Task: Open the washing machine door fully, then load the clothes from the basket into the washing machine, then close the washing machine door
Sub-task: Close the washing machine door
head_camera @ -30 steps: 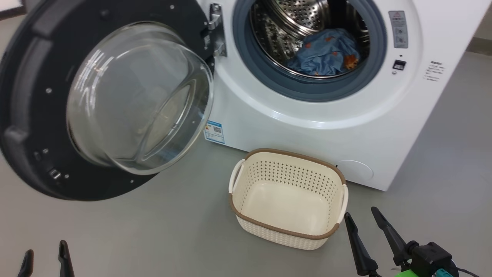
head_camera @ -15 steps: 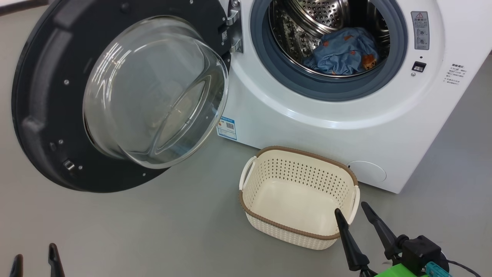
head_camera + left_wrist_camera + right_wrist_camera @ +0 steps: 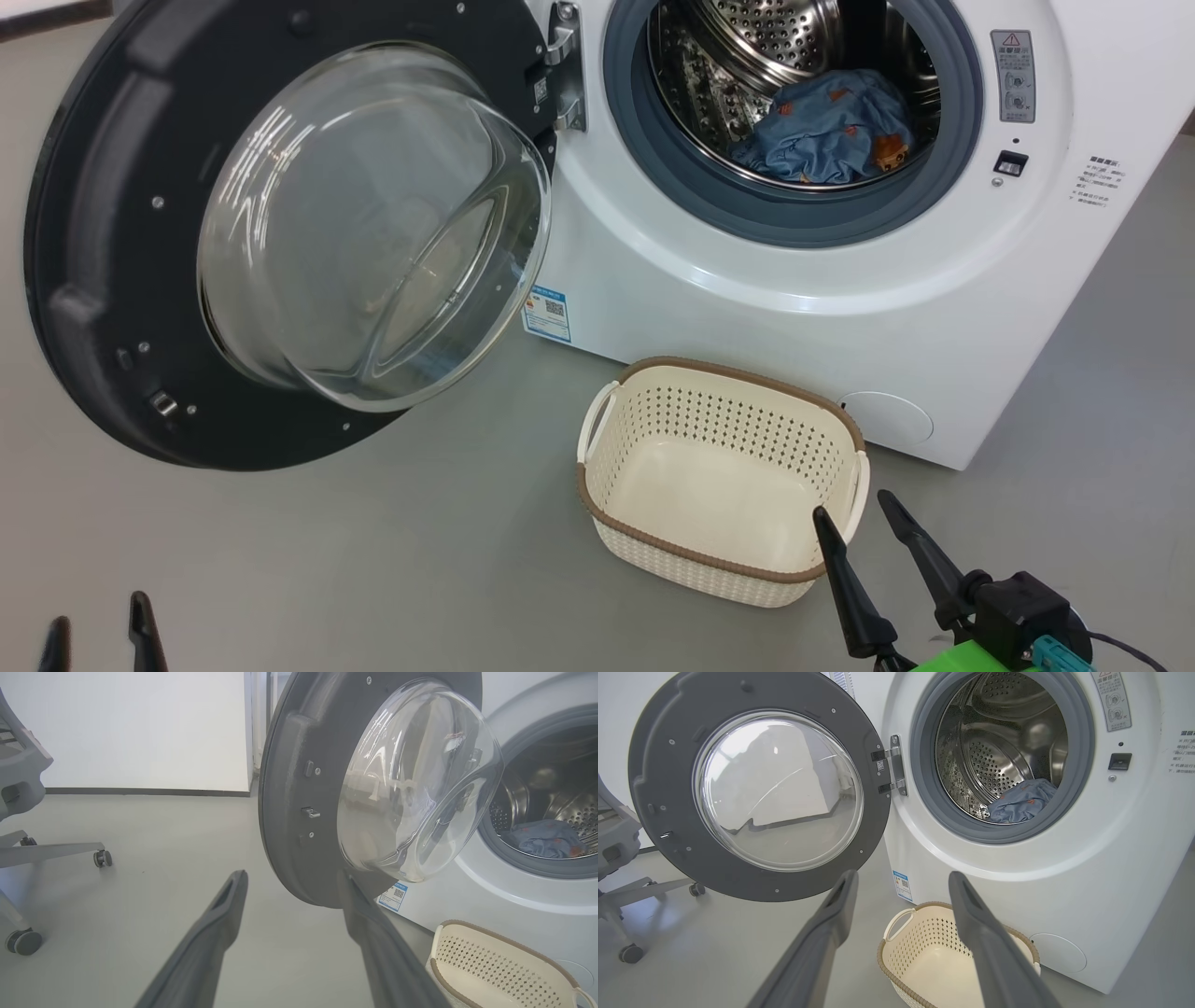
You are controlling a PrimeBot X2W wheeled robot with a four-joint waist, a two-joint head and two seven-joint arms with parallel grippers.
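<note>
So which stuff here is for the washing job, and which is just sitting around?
For the job:
door, open
washer
clothes, inside the washer
basket, empty

Just sitting around:
chair, off beside the door
blue label, stuck on the washer

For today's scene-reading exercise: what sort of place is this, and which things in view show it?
Probably a lab or office room set up for laundry trials, rather than a home: a washer stands on a bare grey floor by a plain white wall, with a wheeled office chair nearby.
</note>
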